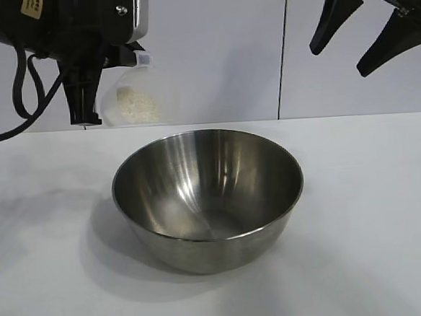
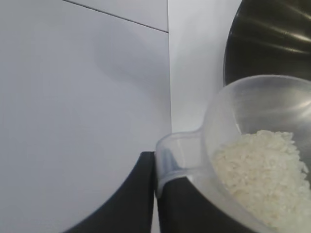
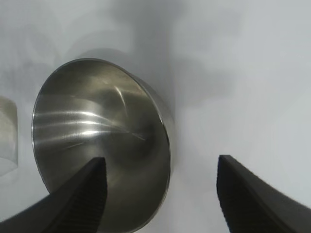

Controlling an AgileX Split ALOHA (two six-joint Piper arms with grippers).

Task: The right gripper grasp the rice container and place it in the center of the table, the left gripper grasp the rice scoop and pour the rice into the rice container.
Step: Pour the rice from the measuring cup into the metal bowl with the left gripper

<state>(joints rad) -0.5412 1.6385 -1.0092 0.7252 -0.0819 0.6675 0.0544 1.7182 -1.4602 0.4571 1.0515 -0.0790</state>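
The steel rice container point(image 1: 208, 196) stands empty in the middle of the white table point(image 1: 376, 248). My left gripper point(image 1: 84, 112) is up at the back left, shut on the handle of the translucent rice scoop point(image 1: 133, 98), which holds a heap of white rice point(image 1: 134, 105). In the left wrist view my left gripper point(image 2: 156, 167) pinches the scoop handle point(image 2: 177, 155); the rice point(image 2: 260, 170) fills the cup, with the container point(image 2: 272, 43) beyond. My right gripper point(image 1: 342, 60) hangs open and empty at the upper right, above and beside the container point(image 3: 97, 141).
White wall panels with a dark vertical seam point(image 1: 282, 52) stand behind the table. A black cable point(image 1: 25, 91) loops down from the left arm.
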